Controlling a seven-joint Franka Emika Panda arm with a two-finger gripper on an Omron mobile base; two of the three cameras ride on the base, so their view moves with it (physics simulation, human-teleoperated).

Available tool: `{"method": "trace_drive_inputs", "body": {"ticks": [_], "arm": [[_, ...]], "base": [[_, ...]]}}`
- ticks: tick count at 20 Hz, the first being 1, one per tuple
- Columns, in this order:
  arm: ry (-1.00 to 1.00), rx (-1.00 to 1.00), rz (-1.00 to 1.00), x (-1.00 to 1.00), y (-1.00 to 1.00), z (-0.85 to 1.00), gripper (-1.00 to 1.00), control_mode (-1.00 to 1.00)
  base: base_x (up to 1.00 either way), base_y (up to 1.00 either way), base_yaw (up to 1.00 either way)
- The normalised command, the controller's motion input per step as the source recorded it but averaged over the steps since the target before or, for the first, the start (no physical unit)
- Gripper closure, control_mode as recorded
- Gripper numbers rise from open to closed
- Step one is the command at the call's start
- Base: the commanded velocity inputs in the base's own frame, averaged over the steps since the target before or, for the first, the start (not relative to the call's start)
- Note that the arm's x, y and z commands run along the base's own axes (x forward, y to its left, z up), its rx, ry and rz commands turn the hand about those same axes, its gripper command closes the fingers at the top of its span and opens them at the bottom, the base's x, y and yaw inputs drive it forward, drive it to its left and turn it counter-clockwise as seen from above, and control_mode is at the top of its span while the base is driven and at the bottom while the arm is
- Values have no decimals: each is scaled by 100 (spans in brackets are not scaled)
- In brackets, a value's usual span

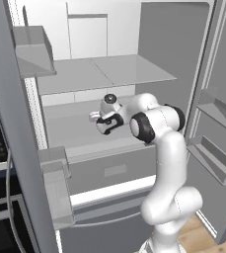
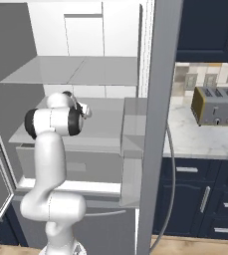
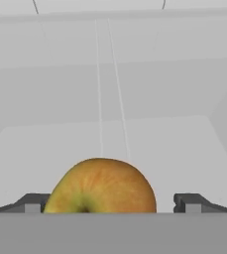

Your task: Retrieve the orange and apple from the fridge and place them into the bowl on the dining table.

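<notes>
we see the white arm (image 1: 166, 163) reaching into the open fridge (image 1: 109, 74), its hand over the lower white shelf (image 1: 80, 131) beneath the glass shelf (image 1: 104, 71), with door bins (image 1: 55, 183) on the opened doors at both sides. in the hand view, the apple (image 3: 101, 186), yellow-orange with a green patch near its base, lies on the shelf floor between the two dark fingertips (image 3: 31, 202), and the gripper (image 3: 110, 204) stands wide open, only the right tip apart from the fruit, so we see nothing gripped. in the right base view a toaster (image 2: 217, 105) sits on the wall counter (image 2: 195, 137) beside the fridge.
</notes>
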Motion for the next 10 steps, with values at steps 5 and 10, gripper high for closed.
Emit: {"method": "trace_drive_inputs", "body": {"ticks": [5, 10], "arm": [[1, 0, -1, 1, 0, -27, 100, -100], [1, 2, 0, -52, -15, -16, 100, -100]], "base": [[0, 0, 0], [0, 0, 0]]}}
